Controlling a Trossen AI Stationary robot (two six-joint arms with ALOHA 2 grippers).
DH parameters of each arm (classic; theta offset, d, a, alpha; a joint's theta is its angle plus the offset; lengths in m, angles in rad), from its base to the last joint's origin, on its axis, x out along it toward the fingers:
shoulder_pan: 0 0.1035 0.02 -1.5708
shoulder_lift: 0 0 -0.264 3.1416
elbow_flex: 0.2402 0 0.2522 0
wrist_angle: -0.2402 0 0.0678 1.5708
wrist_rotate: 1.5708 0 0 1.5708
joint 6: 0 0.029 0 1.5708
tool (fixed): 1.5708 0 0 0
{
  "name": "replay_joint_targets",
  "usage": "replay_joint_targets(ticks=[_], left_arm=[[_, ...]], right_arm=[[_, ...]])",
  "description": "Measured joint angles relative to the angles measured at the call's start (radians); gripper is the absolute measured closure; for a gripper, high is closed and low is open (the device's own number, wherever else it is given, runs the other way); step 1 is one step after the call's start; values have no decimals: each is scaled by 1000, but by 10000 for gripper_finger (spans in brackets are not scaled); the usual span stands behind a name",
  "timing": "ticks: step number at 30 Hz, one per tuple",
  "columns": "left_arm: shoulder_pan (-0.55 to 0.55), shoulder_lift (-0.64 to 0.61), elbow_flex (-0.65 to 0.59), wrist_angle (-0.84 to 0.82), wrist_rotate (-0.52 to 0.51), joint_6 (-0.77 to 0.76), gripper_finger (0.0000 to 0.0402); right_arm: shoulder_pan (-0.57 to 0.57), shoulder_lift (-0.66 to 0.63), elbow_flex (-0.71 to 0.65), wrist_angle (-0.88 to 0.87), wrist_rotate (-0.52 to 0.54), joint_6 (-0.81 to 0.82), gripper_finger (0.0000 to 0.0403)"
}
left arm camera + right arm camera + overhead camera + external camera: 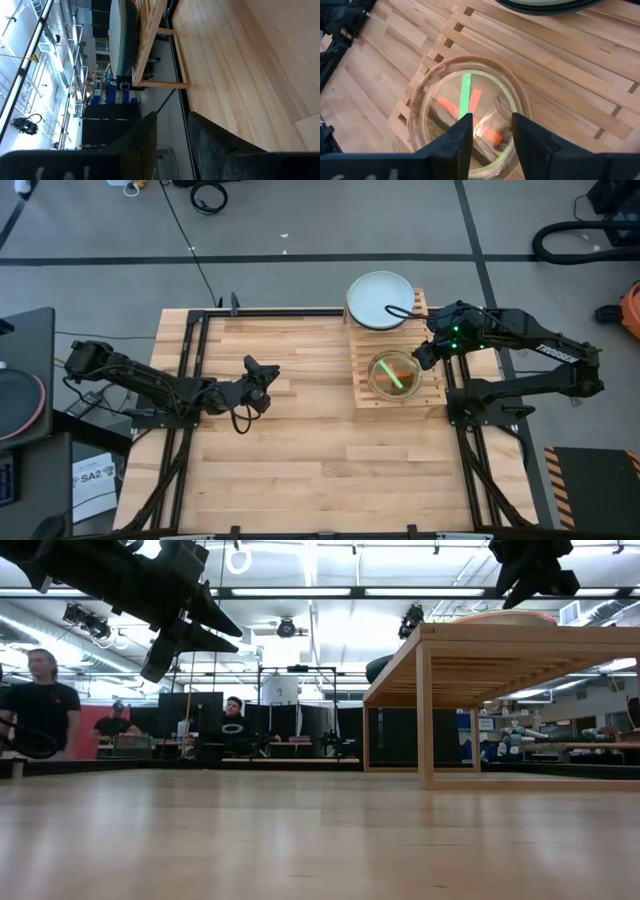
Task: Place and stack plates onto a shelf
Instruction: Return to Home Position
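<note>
The shelf (400, 350) of pale slats stands on the table's right side. A large pale grey plate (380, 300) lies flat on its far end, overhanging the far edge. On its near half rests a small translucent plate (465, 115), with green and orange showing through it; how many are stacked there I cannot tell. My right gripper (490, 135) hovers open just above this plate's rim, both fingertips over the plate, pointing down at a slant. My left gripper (262, 375) hangs open over the table's left part, with nothing between its fingers (145, 145).
Bare wood-plank tabletop (300, 450) stretches across the middle and near side. A black frame rail (270, 311) runs along the table's far edge. People sit and stand in the room beyond the table (45, 700).
</note>
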Motion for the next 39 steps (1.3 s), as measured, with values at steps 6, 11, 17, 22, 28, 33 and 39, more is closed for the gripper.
replay_joint_targets(ticks=[6, 11, 17, 22, 28, 33, 39], left_arm=[[0, 0, 0, 0, 0, 0, 283], [0, 0, 0, 0, 15, -79, 283], [0, 0, 0, 0, 174, -201, 283], [-1, 0, 0, 50, 322, -293, 283], [-1, 0, 0, 264, 359, -448, 283], [-2, -8, 0, 476, 359, -472, 283], [-9, -90, 30, 497, 292, -473, 283]], right_arm=[[0, 0, 0, 0, 6, 0, 252], [0, 5, 0, 7, 66, -26, 251], [0, 53, 0, 141, 69, -43, 252], [19, 139, 0, 360, 15, -126, 252], [60, 263, 0, 683, -104, -216, 252], [85, 324, 0, 900, -211, -277, 252], [96, 284, 0, 971, -248, -277, 252]])
